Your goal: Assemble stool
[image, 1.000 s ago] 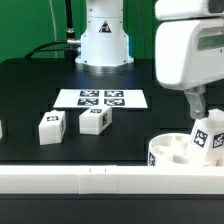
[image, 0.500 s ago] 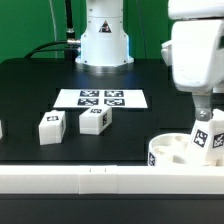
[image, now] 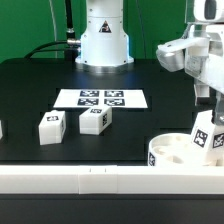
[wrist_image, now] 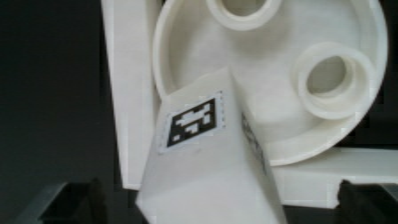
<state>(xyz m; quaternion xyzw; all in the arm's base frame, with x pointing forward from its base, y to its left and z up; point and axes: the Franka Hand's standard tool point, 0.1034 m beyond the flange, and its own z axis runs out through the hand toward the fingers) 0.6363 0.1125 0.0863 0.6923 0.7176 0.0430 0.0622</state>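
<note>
**Pincer wide open above the leg standing in the seat**

Nearest, the long white rail (image: 90, 178) runs across the table's front edge. Just behind it, at the exterior view's right, the seat (image: 165, 152) lies flat with its sockets facing up. The standing leg (image: 207, 140) rises from it with its long axis roughly upright and its tag facing the near side. From my wrist the same leg (wrist_image: 199, 125) fills the middle over the seat (wrist_image: 231, 50).

My pincer (image: 207, 105) hangs just above that leg, jaws spread wide and gripping nothing.

Further left, well apart, the left loose leg (image: 50, 128) and right loose leg (image: 95, 119) sit on the black table (image: 30, 90). The marker board (image: 103, 98) lies beyond them, and my base (image: 103, 40) is farthest.
</note>
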